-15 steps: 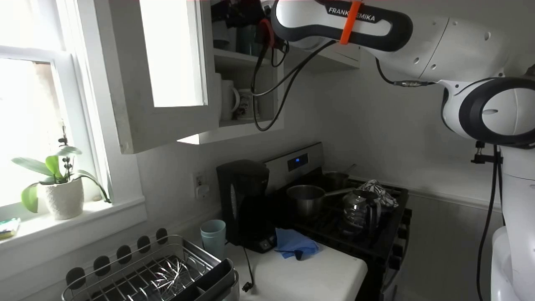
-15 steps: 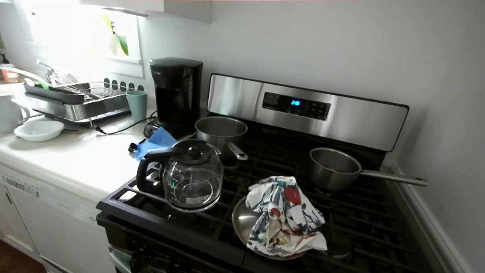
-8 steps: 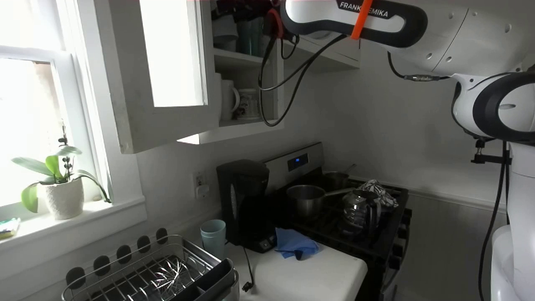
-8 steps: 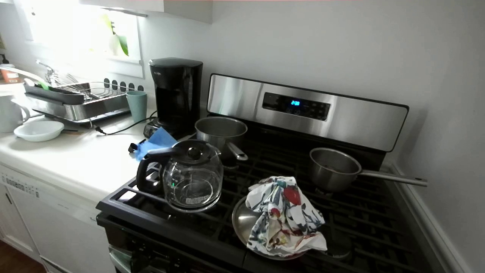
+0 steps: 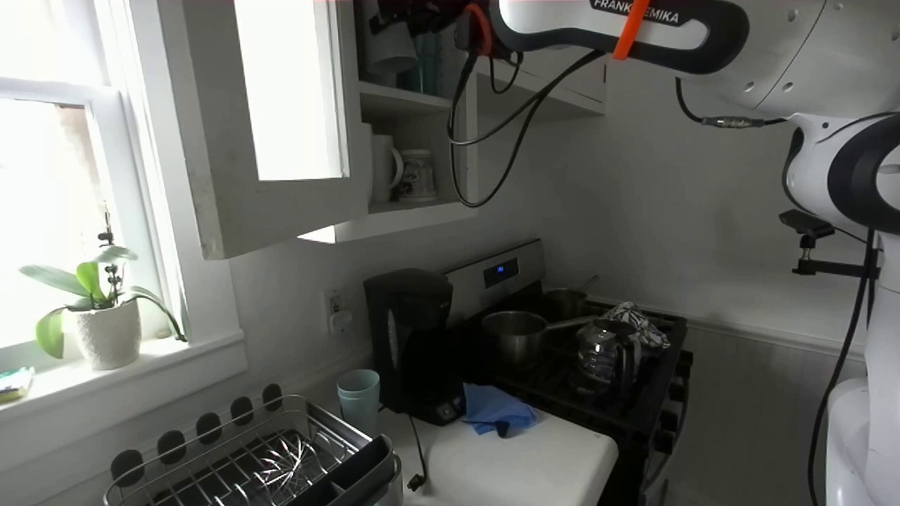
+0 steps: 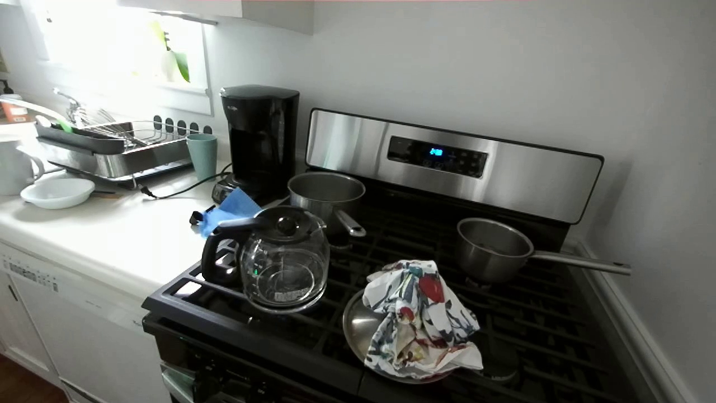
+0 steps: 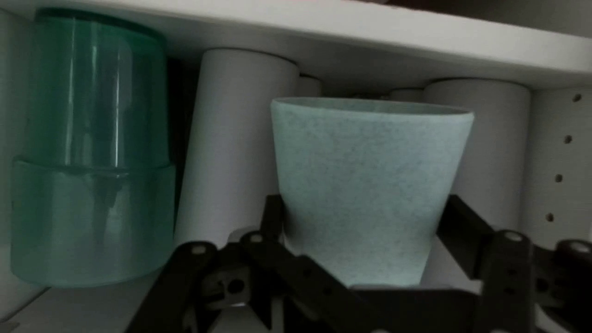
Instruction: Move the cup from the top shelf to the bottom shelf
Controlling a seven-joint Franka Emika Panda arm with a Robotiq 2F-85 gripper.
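A pale green-grey speckled cup [image 7: 370,171] fills the middle of the wrist view. My gripper [image 7: 363,208] is shut on it, one black finger pressed to each side near its narrow end. The wrist picture appears to stand upside down, so the cup hangs mouth down. In an exterior view the cup [image 5: 391,53] looks slightly tilted, just above the top shelf [image 5: 411,98], below the gripper at the picture's upper edge. The top shelf's edge [image 7: 296,23] also runs across the wrist view. Lower down is the bottom shelf [image 5: 422,211].
Stacked green glasses [image 7: 92,208] and white cups [image 7: 236,152] stand close beside and behind the held cup. On the bottom shelf are a white mug [image 5: 383,169] and a patterned mug [image 5: 420,176]. The cupboard door [image 5: 295,211] is swung outward; arm cables [image 5: 492,176] hang nearby.
In an exterior view the arm has moved right and slightly up, drawing back from the cupboard. The held cup has shifted right with it and shows more clearly. The stove area is unchanged.
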